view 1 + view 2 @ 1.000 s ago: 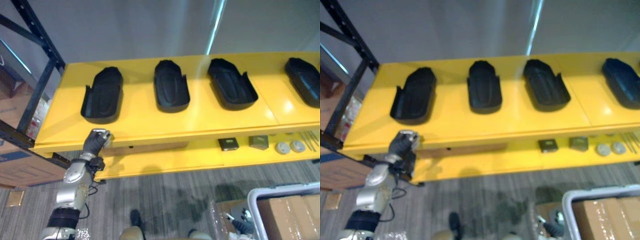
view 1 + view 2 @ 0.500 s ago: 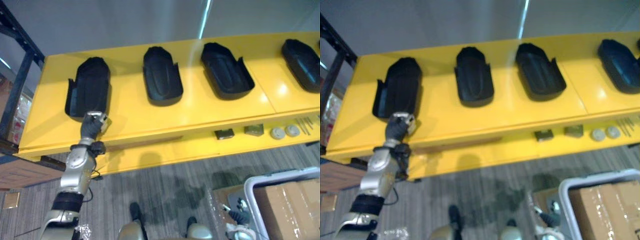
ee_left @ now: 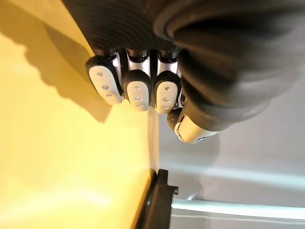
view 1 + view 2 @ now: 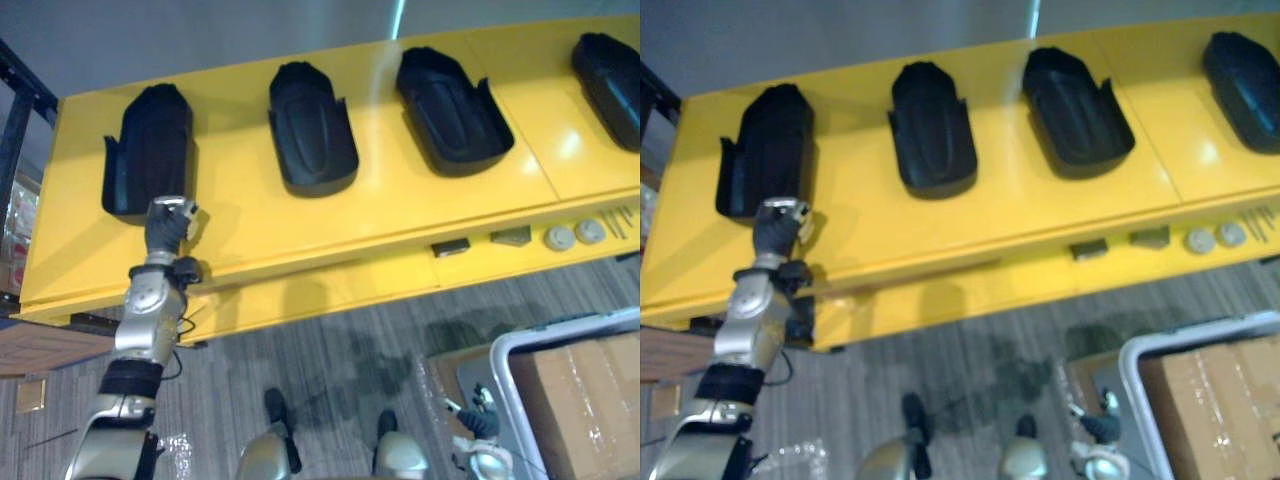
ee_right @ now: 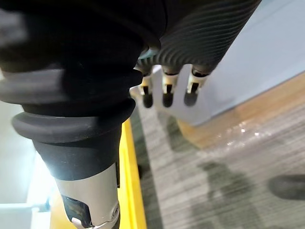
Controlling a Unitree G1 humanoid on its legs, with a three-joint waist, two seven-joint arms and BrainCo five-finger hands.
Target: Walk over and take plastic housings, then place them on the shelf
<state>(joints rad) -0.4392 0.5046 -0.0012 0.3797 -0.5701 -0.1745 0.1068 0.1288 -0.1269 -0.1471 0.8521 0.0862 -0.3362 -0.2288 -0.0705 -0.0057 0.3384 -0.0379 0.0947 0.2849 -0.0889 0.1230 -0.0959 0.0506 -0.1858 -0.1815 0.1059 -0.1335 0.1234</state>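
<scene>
The robot's left hand (image 4: 170,222) is up at the front of the flat, bright yellow shelf (image 4: 250,225). From here it looks balled into a fist with nothing in it. Its own wrist camera shows the fingers (image 3: 137,90) curled back above bare yellow.

The leftmost black moulded plastic housing (image 4: 150,150) lies just beyond the hand, at about 11 to 12 o'clock from the knuckles. Its near end is just beside them, though I cannot tell whether the two touch. The shell's long axis runs roughly 12 to 6 across the depth of the shelf, hollow side up.

A second housing (image 4: 312,125), a third housing (image 4: 452,98) and a fourth housing (image 4: 610,75) sit in a row off toward 3 o'clock, each lying the same way and well apart from the fist.

The right hand (image 5: 164,93) hangs low over the grey striped carpet (image 4: 330,340), fingers loose and straight, carrying nothing. It is down around 4 o'clock from the left hand and far from every housing.

So the left hand is clearly the nearer one. I'd judge that any move on the leftmost shell means opening the fist and reaching forward, a touch to the left, along its length.
</scene>
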